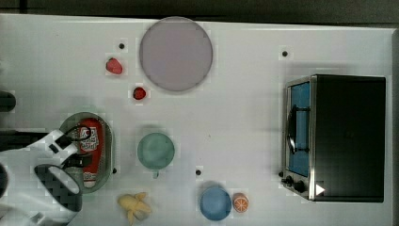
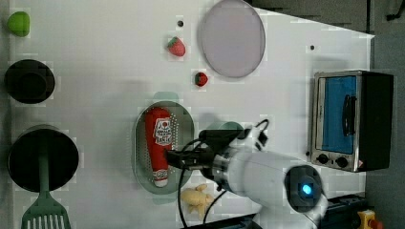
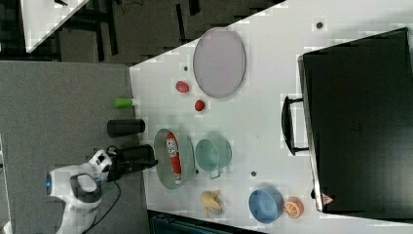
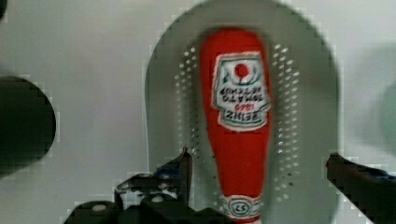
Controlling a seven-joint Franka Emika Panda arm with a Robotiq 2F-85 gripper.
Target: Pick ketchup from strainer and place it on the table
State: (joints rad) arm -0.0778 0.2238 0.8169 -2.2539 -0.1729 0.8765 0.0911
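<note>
The ketchup (image 4: 238, 121), a red squeeze bottle with a white label, lies lengthwise in the pale green strainer (image 4: 308, 116). My gripper (image 4: 259, 162) hangs open well above the bottle, one finger on each side and apart from it. In the top view the ketchup (image 1: 92, 141) and strainer (image 1: 107, 155) sit at the top view's lower left on the white table (image 1: 235, 117), partly covered by the gripper (image 1: 79, 149). The left view shows the gripper (image 2: 171, 157) reaching over the ketchup (image 2: 160, 138) from the left view's right.
Beside the strainer stands a green cup (image 1: 155, 150). A banana (image 1: 134, 207), blue bowl (image 1: 215, 203) and orange half (image 1: 240, 202) lie near the table's edge. Two strawberries (image 1: 114, 66) (image 1: 139, 93) and a grey plate (image 1: 175, 53) lie farther off, with a toaster oven (image 1: 339, 136) at the top view's right.
</note>
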